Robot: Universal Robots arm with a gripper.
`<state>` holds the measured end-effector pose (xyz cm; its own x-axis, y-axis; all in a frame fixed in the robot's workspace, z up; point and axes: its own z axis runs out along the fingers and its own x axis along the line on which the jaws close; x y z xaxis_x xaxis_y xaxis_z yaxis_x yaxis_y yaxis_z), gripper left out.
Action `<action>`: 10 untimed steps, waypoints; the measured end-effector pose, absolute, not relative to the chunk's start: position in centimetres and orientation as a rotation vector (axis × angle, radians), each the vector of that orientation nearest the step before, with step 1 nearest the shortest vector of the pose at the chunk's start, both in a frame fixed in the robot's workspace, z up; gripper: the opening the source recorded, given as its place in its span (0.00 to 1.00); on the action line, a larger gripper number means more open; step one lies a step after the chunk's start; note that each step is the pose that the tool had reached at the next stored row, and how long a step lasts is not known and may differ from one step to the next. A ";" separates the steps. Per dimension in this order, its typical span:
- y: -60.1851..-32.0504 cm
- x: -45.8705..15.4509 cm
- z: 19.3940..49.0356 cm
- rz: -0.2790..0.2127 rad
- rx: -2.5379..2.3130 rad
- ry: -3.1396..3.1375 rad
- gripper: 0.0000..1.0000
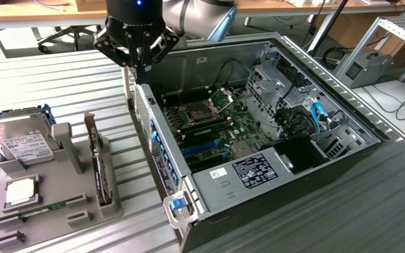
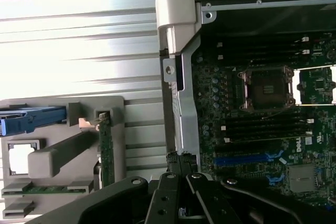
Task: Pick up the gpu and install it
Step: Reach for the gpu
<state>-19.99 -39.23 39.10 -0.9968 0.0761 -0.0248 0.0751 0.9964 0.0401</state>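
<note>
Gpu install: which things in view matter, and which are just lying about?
Job:
- gpu, in holder
- pincer, shut, empty, over case edge
- PC case, open
- motherboard

Lying about:
- hard drive
- CPU
- RAM stick

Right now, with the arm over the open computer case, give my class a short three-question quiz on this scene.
1. True or false: the thin green circuit-board gpu with its silver end bracket already sits inside the open black computer case.
2. Pick one: the black gripper is (A) shut on the gpu, (B) shut and empty, (C) wide open.
3. What silver boxy thing with a white label rests in the grey plastic holder beside the gpu?
Key: 1 false, it stands on edge in the holder; 2 B; 3 the hard drive.
</note>
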 end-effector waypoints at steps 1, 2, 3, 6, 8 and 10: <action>-39.2 -20.0 39.1 0.061 0.118 3.112 0.11; -39.2 -20.1 39.1 0.061 0.118 3.112 0.11; -39.2 -20.1 39.1 0.061 0.118 3.112 0.11; -39.2 -20.2 39.1 0.061 0.118 3.112 0.11; -39.2 -20.3 39.1 0.061 0.118 3.112 0.11; -39.2 -20.4 39.1 0.061 0.118 3.112 0.11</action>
<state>-20.35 -39.23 39.10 -0.9968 0.0761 -0.0248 0.0751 0.9964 0.0402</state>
